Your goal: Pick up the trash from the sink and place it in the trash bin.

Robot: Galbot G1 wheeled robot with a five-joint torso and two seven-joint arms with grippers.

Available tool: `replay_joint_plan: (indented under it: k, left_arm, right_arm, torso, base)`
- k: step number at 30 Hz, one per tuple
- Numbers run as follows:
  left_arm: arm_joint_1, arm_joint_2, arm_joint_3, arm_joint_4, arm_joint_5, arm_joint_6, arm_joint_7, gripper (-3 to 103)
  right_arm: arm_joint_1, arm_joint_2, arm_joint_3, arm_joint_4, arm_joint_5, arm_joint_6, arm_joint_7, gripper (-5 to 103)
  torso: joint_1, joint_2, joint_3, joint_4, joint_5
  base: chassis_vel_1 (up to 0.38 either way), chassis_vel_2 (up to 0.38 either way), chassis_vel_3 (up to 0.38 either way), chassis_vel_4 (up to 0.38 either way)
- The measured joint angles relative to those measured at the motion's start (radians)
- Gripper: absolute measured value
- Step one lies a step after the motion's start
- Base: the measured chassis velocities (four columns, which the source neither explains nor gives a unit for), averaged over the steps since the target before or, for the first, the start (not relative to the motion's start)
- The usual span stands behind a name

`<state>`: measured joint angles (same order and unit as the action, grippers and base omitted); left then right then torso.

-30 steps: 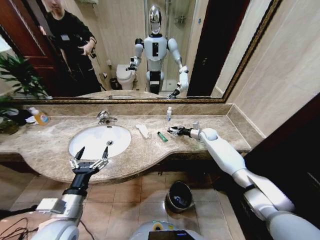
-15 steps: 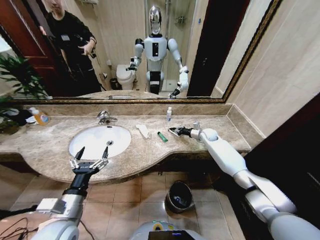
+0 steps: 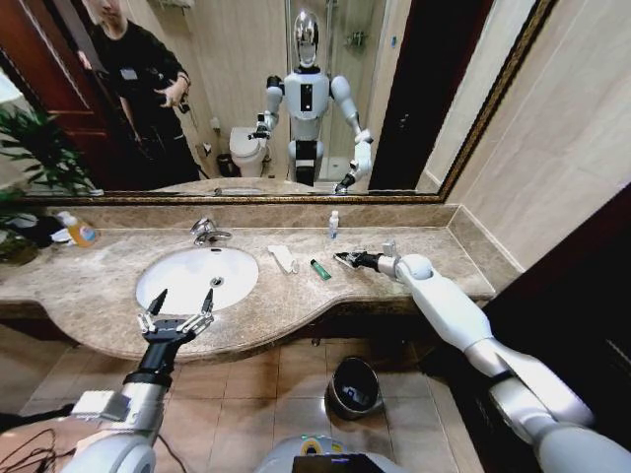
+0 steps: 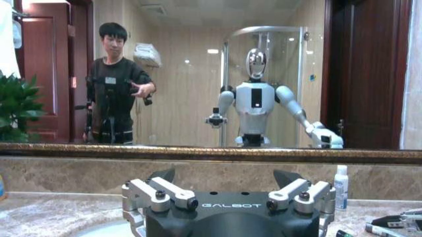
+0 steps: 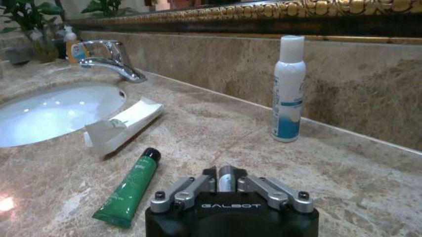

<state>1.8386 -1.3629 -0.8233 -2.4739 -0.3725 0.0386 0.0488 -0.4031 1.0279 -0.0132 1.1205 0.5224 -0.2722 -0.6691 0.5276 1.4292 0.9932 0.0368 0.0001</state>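
Right gripper (image 3: 341,258) sits on the counter just right of the green tube (image 3: 320,269), clenched with something small and pale between its fingers.

Green tube lies center of the head view, long axis diagonal, black cap toward the mirror; white wrapper (image 3: 283,258) beside it, between tube and sink (image 3: 158,271). Small white-capped bottle (image 3: 333,224) stands upright near the back wall. Right arm is far nearer this trash; left gripper (image 3: 177,307) hovers released at the sink's front edge, lower left. Trash bin (image 3: 354,387) on the floor, bottom center.
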Motion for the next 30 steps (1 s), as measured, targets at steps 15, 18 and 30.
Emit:
replay_joint_plan:
  k: [15, 18, 30]
  left_arm:
    - [0.0, 0.0, 0.0, 0.0, 0.0, 0.0, 0.0, 100]
    - [0.0, 0.0, 0.0, 0.0, 0.0, 0.0, 0.0, 100]
    - [0.0, 0.0, 0.0, 0.0, 0.0, 0.0, 0.0, 100]
  right_arm:
    - [-0.028, -0.004, 0.013, -0.002, -0.003, 0.012, 0.02, 70]
    - [-0.035, -0.005, 0.014, -0.002, -0.005, 0.014, 0.02, 81]
    - [-0.049, -0.007, 0.026, -0.006, -0.01, 0.02, 0.019, 65]
  torso:
    - [0.0, 0.0, 0.0, 0.0, -0.0002]
    - [0.0, 0.0, 0.0, 0.0, 0.0]
    - [0.0, 0.0, 0.0, 0.0, -0.0002]
  base:
    - [0.0, 0.0, 0.0, 0.0]
    - [0.0, 0.0, 0.0, 0.0]
    - [0.0, 0.0, 0.0, 0.0]
